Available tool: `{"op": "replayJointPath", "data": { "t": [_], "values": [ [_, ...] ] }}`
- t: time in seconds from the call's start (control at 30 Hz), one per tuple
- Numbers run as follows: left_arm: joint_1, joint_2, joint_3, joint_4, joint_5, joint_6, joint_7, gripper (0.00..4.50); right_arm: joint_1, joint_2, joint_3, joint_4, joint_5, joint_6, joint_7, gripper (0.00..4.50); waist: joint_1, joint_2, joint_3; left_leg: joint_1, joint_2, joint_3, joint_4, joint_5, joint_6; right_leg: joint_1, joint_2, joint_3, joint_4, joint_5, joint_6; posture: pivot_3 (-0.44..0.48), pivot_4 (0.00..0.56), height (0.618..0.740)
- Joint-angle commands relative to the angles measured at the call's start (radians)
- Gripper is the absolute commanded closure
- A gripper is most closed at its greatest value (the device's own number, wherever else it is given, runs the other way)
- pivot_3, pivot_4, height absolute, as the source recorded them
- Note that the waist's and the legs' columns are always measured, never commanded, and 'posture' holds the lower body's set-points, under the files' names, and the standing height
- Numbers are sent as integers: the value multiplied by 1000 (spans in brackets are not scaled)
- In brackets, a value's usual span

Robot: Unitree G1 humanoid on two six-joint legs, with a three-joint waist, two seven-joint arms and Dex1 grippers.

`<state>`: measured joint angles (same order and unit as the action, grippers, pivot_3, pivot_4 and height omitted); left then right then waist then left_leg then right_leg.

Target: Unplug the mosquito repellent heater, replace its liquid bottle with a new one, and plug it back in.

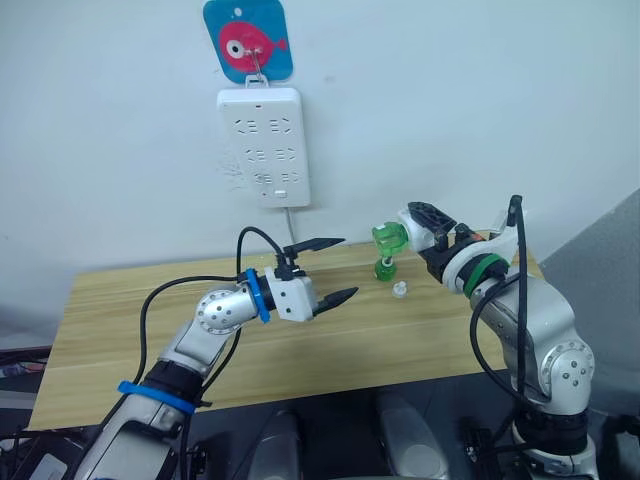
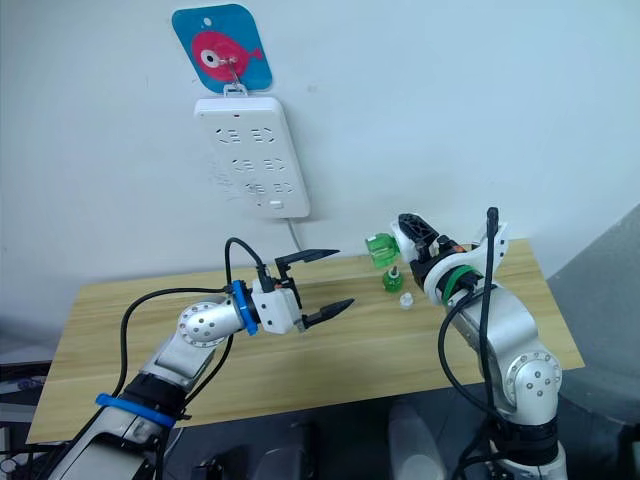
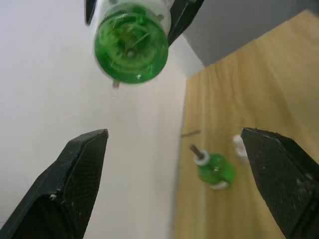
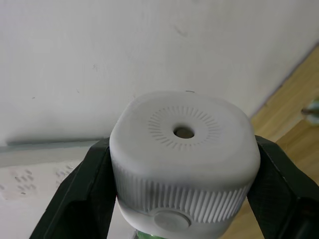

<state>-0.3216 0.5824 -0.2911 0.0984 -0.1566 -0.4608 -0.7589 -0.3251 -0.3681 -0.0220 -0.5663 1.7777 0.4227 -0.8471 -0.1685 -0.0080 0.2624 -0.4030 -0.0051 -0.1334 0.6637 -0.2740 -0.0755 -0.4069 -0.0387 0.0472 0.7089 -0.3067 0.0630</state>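
Note:
My right gripper (image 1: pixel 422 226) is shut on the white mosquito repellent heater (image 4: pixel 184 159) and holds it above the table's back right. One black finger presses each side of it. A green liquid bottle (image 1: pixel 388 237) sticks out of the heater toward my left arm, and the left wrist view faces its round base (image 3: pixel 130 42). A second green bottle (image 1: pixel 385 268) with a thin wick sits on the table below it, beside a small white cap (image 1: pixel 400 290). My left gripper (image 1: pixel 347 267) hangs open and holds nothing, a short way left of the held bottle.
A tall white power strip (image 1: pixel 265 145) hangs on the wall from a blue fish-print hook plate (image 1: pixel 247 40), its cable dropping behind the wooden table (image 1: pixel 120 340). The wall rises just behind the table's far edge.

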Motion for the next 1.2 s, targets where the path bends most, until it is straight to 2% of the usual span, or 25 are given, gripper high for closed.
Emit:
{"op": "replayJointPath", "data": {
  "t": [0.03, 0.13, 0.3, 0.47, 0.6, 0.8, 0.87, 0.93, 1.2],
  "values": [
    [94, 78, 119, -189, -273, 340, -50, 0, -49, -168, 4, -44, -109, 157, 209, 1354, 0, 0, 0, 0, 0, 0, 0, 0, 0, 0, 0, 0, 0, 0, 0, -158, 208, 734],
    [182, 125, 235, -314, -400, 516, -13, 0, -60, -305, 23, -86, -226, 243, 376, 1355, 6, 0, 0, 1, 3, -3, -1, 0, 0, 0, 2, -3, 2, -2, -3, -143, 211, 734],
    [305, 193, 456, -452, -587, 752, 33, 0, -50, -446, 38, -171, -422, 307, 624, 1356, 26, 0, 0, 2, 3, -2, -1, 0, 0, 0, 3, -2, 3, -3, -4, -115, 212, 734],
    [221, 232, 595, -421, -683, 864, 29, 0, -37, -521, 36, -253, -592, 309, 824, 1356, 66, -1, -1, 2, 3, -2, 0, 0, 0, 0, 3, -3, 3, -3, -4, -98, 209, 734],
    [145, 272, 594, -405, -678, 937, -1, 0, -42, -507, 37, -271, -669, 317, 869, 1356, 82, -1, -1, 2, 2, -1, 0, 0, 0, 1, 2, -3, 3, -3, -4, -102, 207, 734],
    [13, 260, 548, -362, -689, 1040, -34, 0, -81, -448, 28, -265, -695, 348, 853, 1357, 81, -1, -1, 2, 2, -1, 0, 0, 0, 1, 2, -3, 3, -3, -4, -118, 207, 734],
    [-22, 249, 547, -333, -675, 1036, -52, 0, -89, -434, 24, -265, -697, 363, 850, 1357, 80, -1, -1, 2, 2, -1, 0, 0, 0, 1, 2, -3, 3, -3, -4, -122, 207, 734],
    [-52, 241, 536, -297, -646, 1025, -66, 361, -93, -422, 21, -265, -695, 375, 847, 1357, 80, -1, -1, 2, 2, -1, 0, 0, 0, 0, 2, -3, 3, -3, -4, -125, 205, 734],
    [-189, 146, 491, -157, -534, 977, -52, 362, -105, -383, 20, -271, -705, 409, 844, 1357, 78, -2, -1, 1, 1, -1, 0, 0, 0, 0, 2, -3, 3, -3, -4, -141, 203, 734]
  ]
}}
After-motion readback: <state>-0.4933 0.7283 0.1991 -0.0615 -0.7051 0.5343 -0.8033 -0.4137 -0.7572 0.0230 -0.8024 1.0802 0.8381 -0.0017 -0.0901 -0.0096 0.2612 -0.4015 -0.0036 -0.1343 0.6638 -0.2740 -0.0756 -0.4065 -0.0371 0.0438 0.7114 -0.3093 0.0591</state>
